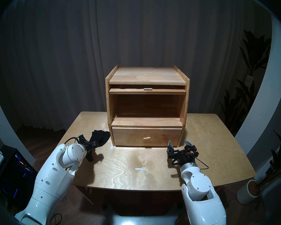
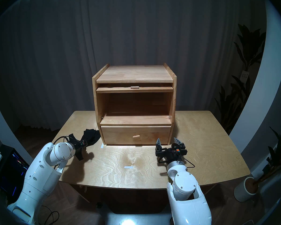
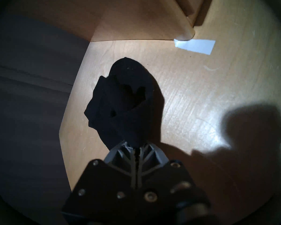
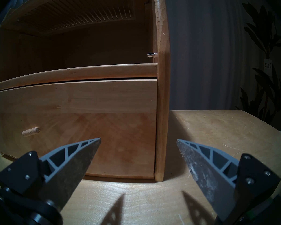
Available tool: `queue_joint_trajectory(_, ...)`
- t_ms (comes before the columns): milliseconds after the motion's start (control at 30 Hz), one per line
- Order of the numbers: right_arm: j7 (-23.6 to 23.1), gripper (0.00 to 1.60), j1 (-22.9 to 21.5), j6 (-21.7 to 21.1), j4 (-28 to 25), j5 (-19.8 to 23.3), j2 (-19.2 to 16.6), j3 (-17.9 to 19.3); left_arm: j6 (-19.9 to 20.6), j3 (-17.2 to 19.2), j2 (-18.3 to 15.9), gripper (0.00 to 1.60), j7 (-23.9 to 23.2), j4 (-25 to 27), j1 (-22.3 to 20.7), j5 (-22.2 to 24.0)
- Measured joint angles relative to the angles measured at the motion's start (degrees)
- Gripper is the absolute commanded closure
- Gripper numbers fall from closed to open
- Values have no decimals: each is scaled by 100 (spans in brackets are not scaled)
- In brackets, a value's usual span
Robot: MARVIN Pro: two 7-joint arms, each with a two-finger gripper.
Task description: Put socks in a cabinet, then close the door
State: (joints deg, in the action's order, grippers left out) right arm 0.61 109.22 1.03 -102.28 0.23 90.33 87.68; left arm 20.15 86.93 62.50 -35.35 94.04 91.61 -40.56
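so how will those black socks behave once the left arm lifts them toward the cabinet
Probably floppy: the socks are a crumpled bundle pinched at one edge by the left end effector, so the rest should droop. Likely light, being thin fabric. They might snag or drag on the cabinet shelf lip if carried low.

Socks [image 3: 120, 102] plain black; cabinet [image 1: 147, 106] light wood; table [image 1: 209, 143] pale woodgrain.

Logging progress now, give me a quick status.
Left end effector shut on socks. Right end effector open. Cabinet door up, nothing blocking.
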Motion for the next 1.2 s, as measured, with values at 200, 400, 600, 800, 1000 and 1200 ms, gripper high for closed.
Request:
queue_joint_trajectory(200, 0, 0, -1, 0, 1, 0, 0, 0, -68, 484, 333, 160, 564, 284, 254, 333)
queue_joint_trajectory(400, -1, 0, -5, 0, 17, 0, 0, 0, -87, 1085, 775, 160, 941, 740, 466, 1225)
queue_joint_trajectory(600, -2, 0, -10, 0, 33, -1, 0, -1, -251, 1534, 1179, 160, 1069, 1166, 636, 2028)
queue_joint_trajectory(800, -3, 0, -15, 0, 53, -1, 0, -1, -486, 1724, 1560, 160, 962, 1572, 831, 2915)
queue_joint_trajectory(1000, -4, 0, -21, 0, 76, -2, -1, -1, -727, 1790, 1930, 160, 637, 2008, 1051, 3802)
queue_joint_trajectory(1200, -6, 0, -29, 0, 97, -2, -1, -1, -924, 1873, 2267, 160, 249, 2433, 1321, 4709)
